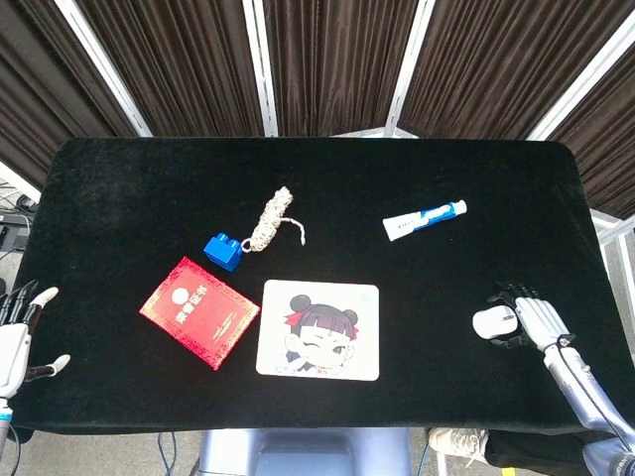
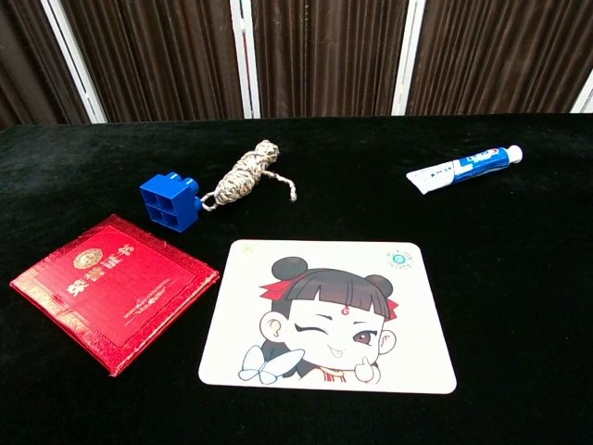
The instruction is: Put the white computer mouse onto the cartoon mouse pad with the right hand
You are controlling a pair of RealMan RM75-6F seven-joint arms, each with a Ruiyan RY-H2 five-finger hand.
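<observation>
The white computer mouse [image 1: 489, 322] lies on the black table near its right front corner, seen only in the head view. My right hand [image 1: 534, 319] covers the mouse's right end, with fingers [image 1: 508, 293] curled past its far and near sides, gripping it. The cartoon mouse pad [image 1: 319, 330] [image 2: 329, 315], white with a winking girl, lies flat at the front centre, well to the left of the mouse. Off the table's front left corner, my left hand [image 1: 14, 337] hangs with fingers spread and holds nothing. The chest view shows neither hand nor the mouse.
A red booklet [image 1: 198, 310] [image 2: 111, 289] lies just left of the pad. Behind it sit a blue toy brick [image 1: 224, 250] [image 2: 170, 201] and a rope bundle [image 1: 272, 220] [image 2: 246, 174]. A toothpaste tube [image 1: 425, 219] [image 2: 463, 169] lies at the back right. The table edge [image 1: 595, 248] runs close to my right hand.
</observation>
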